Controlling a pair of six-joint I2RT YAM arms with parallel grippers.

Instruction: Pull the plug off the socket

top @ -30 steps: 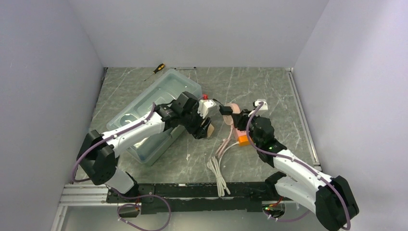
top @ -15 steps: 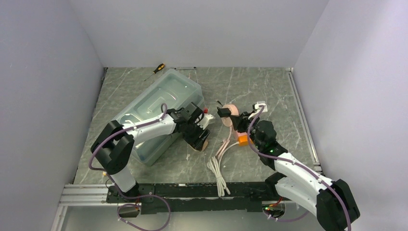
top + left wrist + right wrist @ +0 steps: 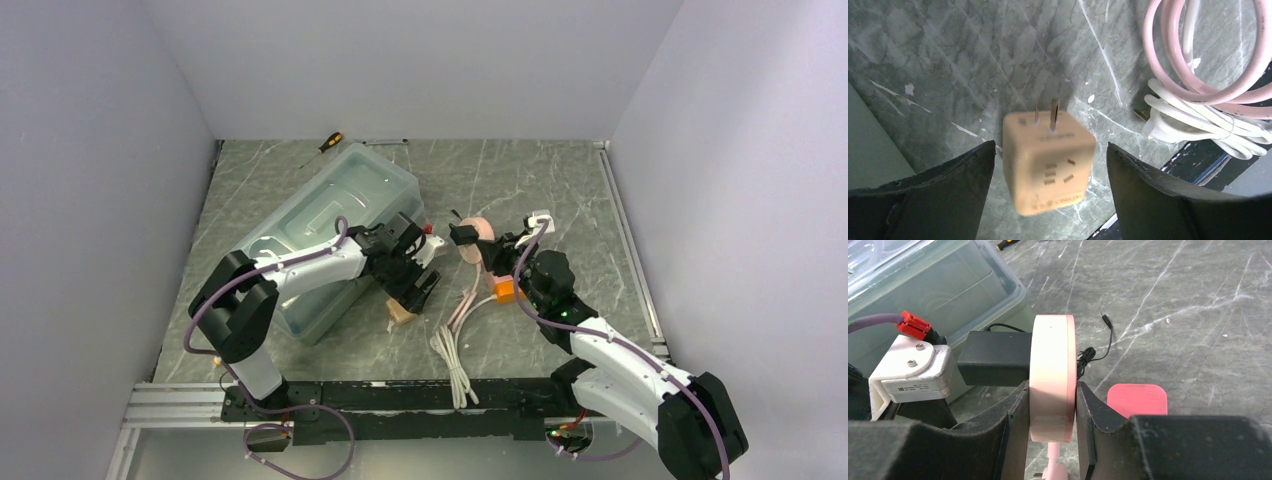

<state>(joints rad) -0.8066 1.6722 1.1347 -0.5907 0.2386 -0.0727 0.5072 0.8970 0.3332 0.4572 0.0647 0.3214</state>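
My right gripper (image 3: 1053, 390) is shut on a round pink socket disc (image 3: 1053, 375) held on edge above the table, also in the top view (image 3: 477, 238). A black adapter (image 3: 993, 357) is plugged into the disc's left face. My left gripper (image 3: 1050, 150) is open. A beige cube plug (image 3: 1048, 167) with two metal prongs shows blurred between its jaws, touching neither. In the top view the cube (image 3: 403, 315) is at the table just below my left gripper (image 3: 415, 290), left of my right gripper (image 3: 490, 250).
A clear plastic bin (image 3: 330, 215) lies behind my left arm. A pink cable (image 3: 1168, 65) and a bundled white cable (image 3: 455, 360) lie between the arms. An orange-red plug (image 3: 1137, 399) lies under the right gripper. A screwdriver (image 3: 328, 142) lies at the back.
My left gripper carried the beige cube away from the pink disc, down and to the left, then opened and let it go. My right gripper still holds the disc.
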